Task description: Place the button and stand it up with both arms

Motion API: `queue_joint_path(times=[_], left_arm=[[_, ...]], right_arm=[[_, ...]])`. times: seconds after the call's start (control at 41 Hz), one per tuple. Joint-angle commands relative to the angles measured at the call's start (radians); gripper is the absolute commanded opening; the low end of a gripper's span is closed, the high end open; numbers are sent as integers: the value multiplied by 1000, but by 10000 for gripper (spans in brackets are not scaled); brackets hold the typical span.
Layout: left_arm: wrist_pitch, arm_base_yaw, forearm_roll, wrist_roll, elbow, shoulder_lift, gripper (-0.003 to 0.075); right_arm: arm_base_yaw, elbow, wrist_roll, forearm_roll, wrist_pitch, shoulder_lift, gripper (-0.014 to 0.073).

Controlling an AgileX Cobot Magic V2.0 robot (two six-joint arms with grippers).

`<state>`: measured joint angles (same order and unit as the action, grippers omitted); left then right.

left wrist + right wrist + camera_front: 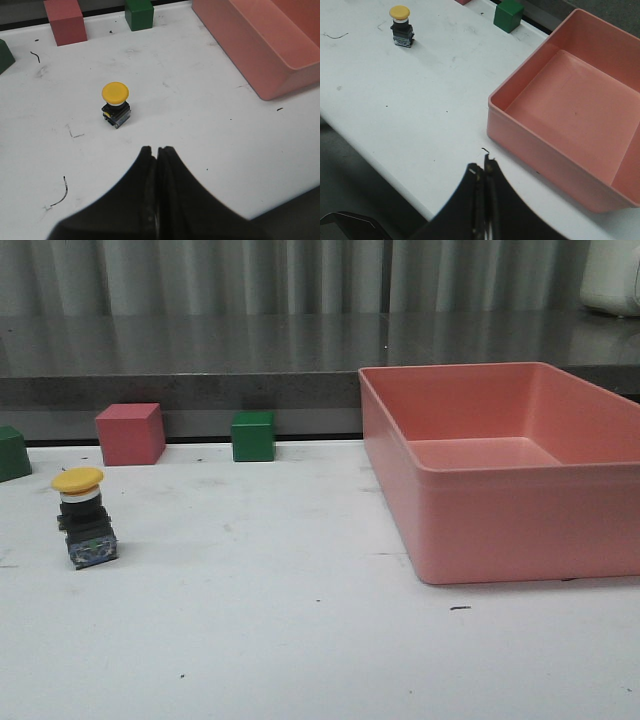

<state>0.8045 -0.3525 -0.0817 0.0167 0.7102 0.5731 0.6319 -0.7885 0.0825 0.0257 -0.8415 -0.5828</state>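
Standing upright on the desk (300, 640) at the left, the button (84, 520) looks light, rigid, top-heavy — best pinched at its black body. Left hand (156, 150) and right hand (482, 167) are both pressed together, empty.

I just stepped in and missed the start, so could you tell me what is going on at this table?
Nothing is being handled right now. The push button stands upright on the white table, yellow cap up, left of the empty pink bin. The left gripper and the right gripper are both shut, empty and apart from the button.
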Motion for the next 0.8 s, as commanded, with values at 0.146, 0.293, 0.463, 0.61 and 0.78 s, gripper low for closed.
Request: queue_joint_path(times=[0.146, 0.293, 0.463, 0.61, 0.78], left_arm=[[-326, 102, 33, 0, -179, -177, -20], [-567, 193, 43, 0, -392, -325, -20], [-691, 278, 41, 0, -583, -467, -20], [-702, 303, 41, 0, -666, -534, -20], [-780, 303, 41, 0, -730, -573, -20]], right_arm=[[-4, -22, 4, 3, 67, -1, -68], [-4, -22, 4, 3, 67, -1, -68], [-4, -22, 4, 3, 67, -1, -68], [-4, -22, 4, 3, 67, -1, -68], [-4, -22, 4, 3, 67, -1, -68]])
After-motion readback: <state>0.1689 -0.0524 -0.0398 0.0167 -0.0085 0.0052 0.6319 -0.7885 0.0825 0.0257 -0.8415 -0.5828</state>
